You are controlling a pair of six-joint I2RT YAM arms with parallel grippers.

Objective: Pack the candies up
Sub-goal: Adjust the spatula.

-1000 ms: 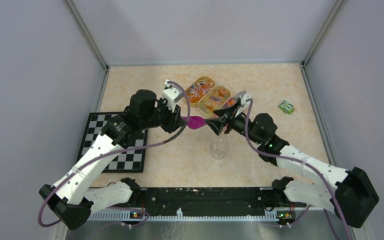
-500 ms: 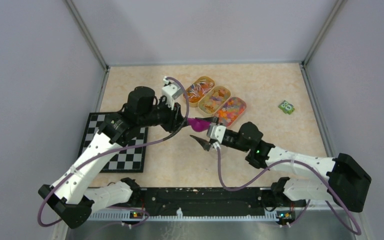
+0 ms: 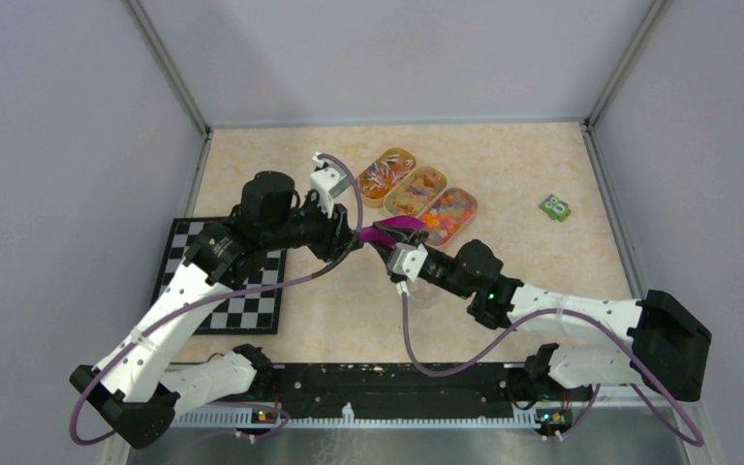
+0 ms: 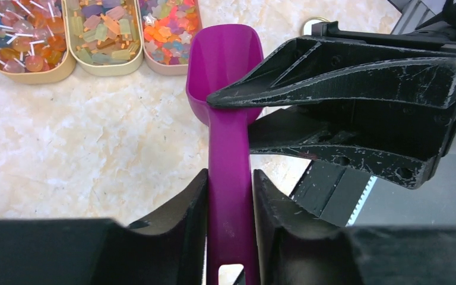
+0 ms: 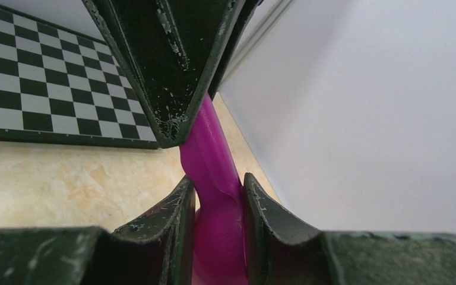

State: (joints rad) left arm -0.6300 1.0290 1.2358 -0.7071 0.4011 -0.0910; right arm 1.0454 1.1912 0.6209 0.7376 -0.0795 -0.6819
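- Over mid-desk, both on the scoop (image 4: 225,148)?
- Yes: left hand (image 4: 230,178) clamped on the handle, right hand (image 5: 217,184) closed on the neck. Looks like a handover to re-grip. Bowl empty; candies (image 4: 104,27) sit in three trays (image 3: 468,215) just beyond.

Left arm (image 3: 179,295): reaches from lower left toward frame centre.
Left gripper (image 3: 361,232): clamped on the purple scoop (image 4: 228,148) handle.
Right arm (image 3: 562,310): stretched low from lower right toward centre.
Right gripper (image 3: 385,249): fingers pressed against both sides of that scoop.
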